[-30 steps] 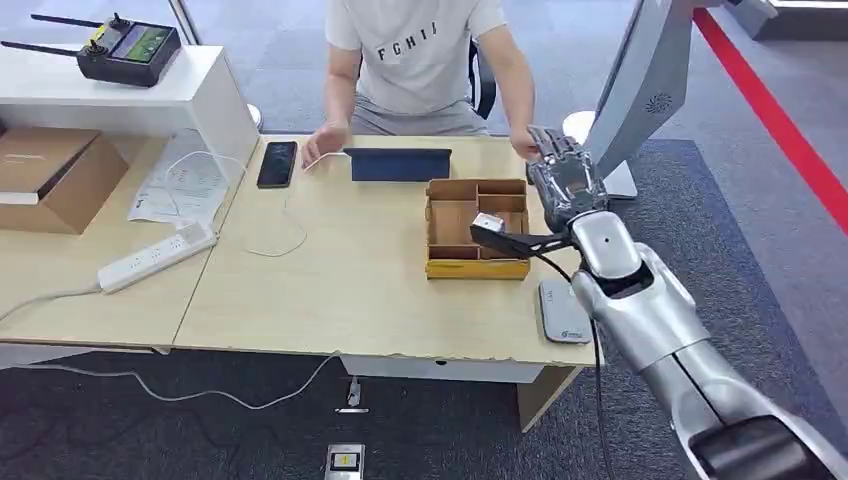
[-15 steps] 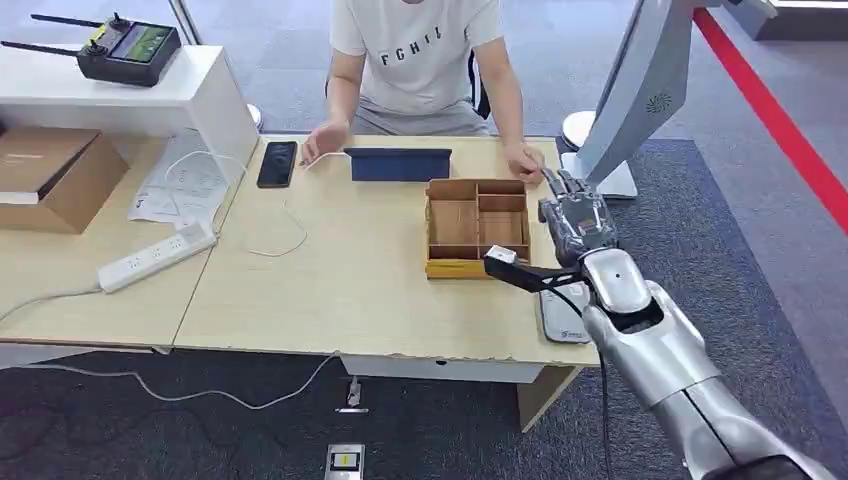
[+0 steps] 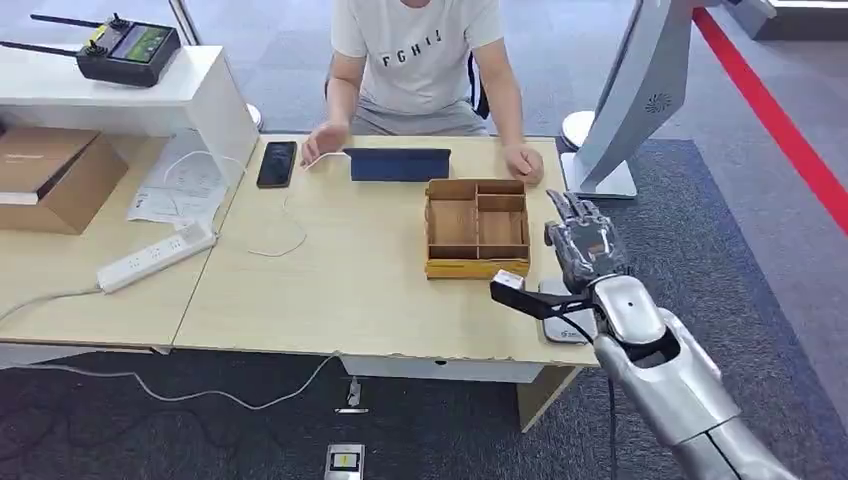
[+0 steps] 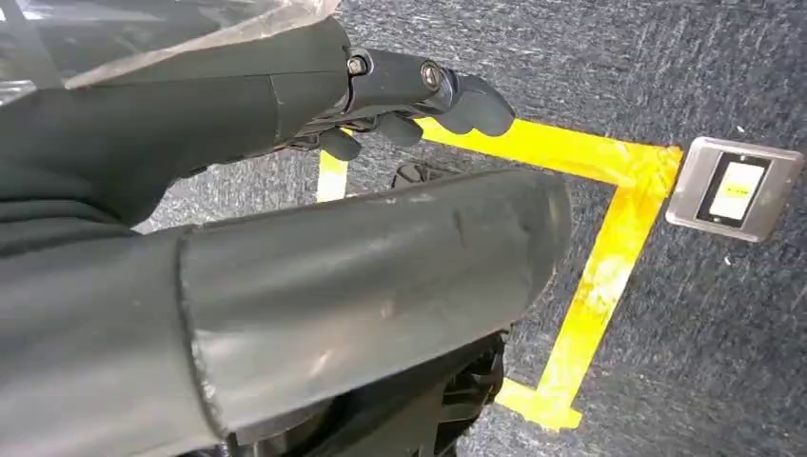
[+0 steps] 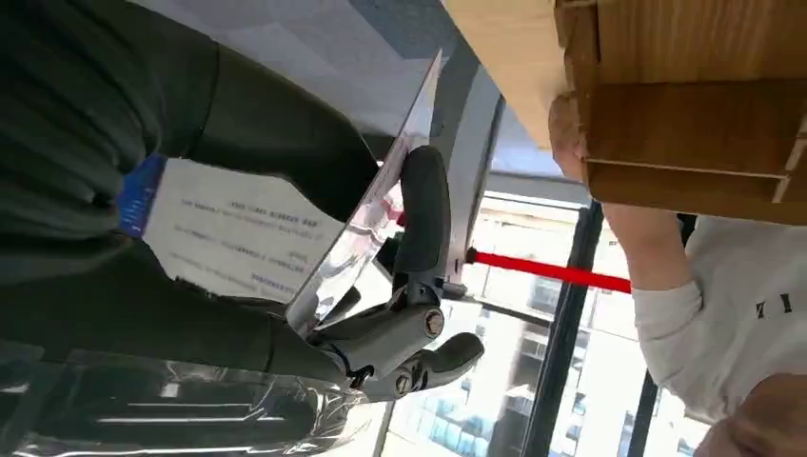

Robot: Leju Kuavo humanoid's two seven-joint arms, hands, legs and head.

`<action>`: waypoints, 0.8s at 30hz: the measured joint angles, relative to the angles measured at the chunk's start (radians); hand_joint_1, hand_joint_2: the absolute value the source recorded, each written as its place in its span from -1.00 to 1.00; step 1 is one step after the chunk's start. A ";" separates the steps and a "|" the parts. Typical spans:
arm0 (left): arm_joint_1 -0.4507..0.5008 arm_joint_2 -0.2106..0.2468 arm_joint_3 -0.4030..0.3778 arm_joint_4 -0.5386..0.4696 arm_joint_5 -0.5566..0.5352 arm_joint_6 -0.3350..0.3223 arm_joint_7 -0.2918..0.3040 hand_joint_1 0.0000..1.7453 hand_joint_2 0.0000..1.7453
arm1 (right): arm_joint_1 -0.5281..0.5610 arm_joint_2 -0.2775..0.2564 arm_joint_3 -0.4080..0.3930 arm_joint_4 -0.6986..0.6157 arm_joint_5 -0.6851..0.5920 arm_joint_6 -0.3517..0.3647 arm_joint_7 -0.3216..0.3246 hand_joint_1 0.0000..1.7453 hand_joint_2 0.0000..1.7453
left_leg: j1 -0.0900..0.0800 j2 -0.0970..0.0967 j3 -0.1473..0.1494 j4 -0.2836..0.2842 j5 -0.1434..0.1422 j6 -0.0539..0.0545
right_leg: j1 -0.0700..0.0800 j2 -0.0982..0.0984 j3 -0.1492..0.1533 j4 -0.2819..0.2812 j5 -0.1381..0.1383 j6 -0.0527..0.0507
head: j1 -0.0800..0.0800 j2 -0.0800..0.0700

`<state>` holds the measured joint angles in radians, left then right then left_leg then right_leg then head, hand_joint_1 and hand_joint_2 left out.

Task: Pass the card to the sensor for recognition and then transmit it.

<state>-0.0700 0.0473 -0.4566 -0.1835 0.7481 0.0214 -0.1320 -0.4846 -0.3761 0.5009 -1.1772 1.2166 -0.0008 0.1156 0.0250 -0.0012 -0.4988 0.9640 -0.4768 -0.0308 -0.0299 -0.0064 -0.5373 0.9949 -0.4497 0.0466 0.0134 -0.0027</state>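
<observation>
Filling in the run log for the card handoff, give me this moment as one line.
right hand: holds card, above sensor | left hand: hangs over floor, empty | wooden box: on table | person: seated opposite

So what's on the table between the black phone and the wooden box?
In the head view, a dark blue tablet lies between the phone and the wooden box, with bare tabletop around it.

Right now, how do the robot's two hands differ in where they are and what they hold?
The right hand is raised over the table's right edge, gripping a card; the left hand hangs over grey carpet marked with yellow tape, its fingers curled on nothing. Both have dark fingers.
</observation>
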 joint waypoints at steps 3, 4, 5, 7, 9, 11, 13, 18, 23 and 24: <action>0.000 -0.001 0.000 0.000 0.000 0.008 0.005 -1.00 -1.00 | 0.030 0.000 0.000 -0.033 -0.029 0.015 0.000 1.00 1.00 | 0.000 0.000 0.000 0.000 0.000 0.000 | 0.000 0.000 0.000 0.000 0.000 0.000 | 0.000 0.000; 0.000 -0.001 0.000 0.000 0.000 0.009 0.006 -1.00 -1.00 | 0.040 0.000 0.001 -0.039 -0.035 0.015 -0.002 1.00 1.00 | 0.000 0.000 0.000 0.000 0.000 0.000 | 0.000 0.000 0.000 0.000 0.000 0.000 | 0.000 0.000; 0.000 -0.001 0.000 0.000 0.002 0.009 0.006 -1.00 -1.00 | 0.049 0.001 0.003 -0.042 -0.042 0.013 -0.002 1.00 1.00 | 0.000 0.000 0.000 0.000 0.000 0.000 | 0.000 0.000 0.000 0.000 0.000 0.000 | 0.000 0.000; 0.000 -0.001 0.000 0.000 0.002 0.010 0.005 -1.00 -1.00 | 0.067 0.003 0.004 -0.042 -0.052 0.009 -0.002 1.00 1.00 | 0.000 0.000 0.000 0.000 0.000 0.000 | 0.000 0.000 0.000 0.000 0.000 0.000 | 0.000 0.000; 0.000 -0.001 0.000 0.000 0.002 0.011 0.003 -1.00 -1.00 | 0.082 0.006 0.006 -0.040 -0.058 0.003 -0.002 1.00 1.00 | 0.000 0.000 0.000 0.000 0.000 0.000 | 0.000 0.000 0.000 0.000 0.000 0.000 | 0.000 0.000; 0.000 -0.001 0.000 0.000 0.003 0.012 0.002 -1.00 -1.00 | 0.088 0.009 0.007 -0.039 -0.060 0.001 -0.002 1.00 1.00 | 0.000 0.000 0.000 0.000 0.000 0.000 | 0.000 0.000 0.000 0.000 0.000 0.000 | 0.000 0.000; 0.000 -0.001 0.000 0.000 0.006 0.012 -0.001 -1.00 -1.00 | 0.090 0.009 0.011 -0.037 -0.062 0.001 -0.002 1.00 1.00 | 0.000 0.000 0.000 0.000 0.000 0.000 | 0.000 0.000 0.000 0.000 0.000 0.000 | 0.000 0.000; 0.000 -0.001 0.000 0.000 0.008 0.012 -0.008 -1.00 -1.00 | 0.086 0.010 0.011 -0.014 -0.076 -0.005 -0.011 1.00 1.00 | 0.000 0.000 0.000 0.000 0.000 0.000 | 0.000 0.000 0.000 0.000 0.000 0.000 | 0.000 0.000; 0.000 -0.001 0.000 0.000 0.010 0.012 -0.008 -1.00 -1.00 | 0.062 0.008 -0.003 0.033 -0.076 -0.025 -0.018 1.00 1.00 | 0.000 0.000 0.000 0.000 0.000 0.000 | 0.000 0.000 0.000 0.000 0.000 0.000 | 0.000 0.000; 0.000 -0.001 0.000 0.000 0.010 0.012 -0.008 -1.00 -1.00 | 0.056 0.008 -0.006 0.044 -0.076 -0.024 -0.018 1.00 1.00 | 0.000 0.000 0.000 0.000 0.000 0.000 | 0.000 0.000 0.000 0.000 0.000 0.000 | 0.000 0.000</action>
<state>-0.0703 0.0465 -0.4566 -0.1835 0.7584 0.0332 -0.1396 -0.4289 -0.3685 0.4944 -1.1334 1.1402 -0.0252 0.0977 0.0250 -0.0013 -0.4990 0.9640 -0.4768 -0.0307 -0.0299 -0.0065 -0.5372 0.9949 -0.4496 0.0467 0.0134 -0.0027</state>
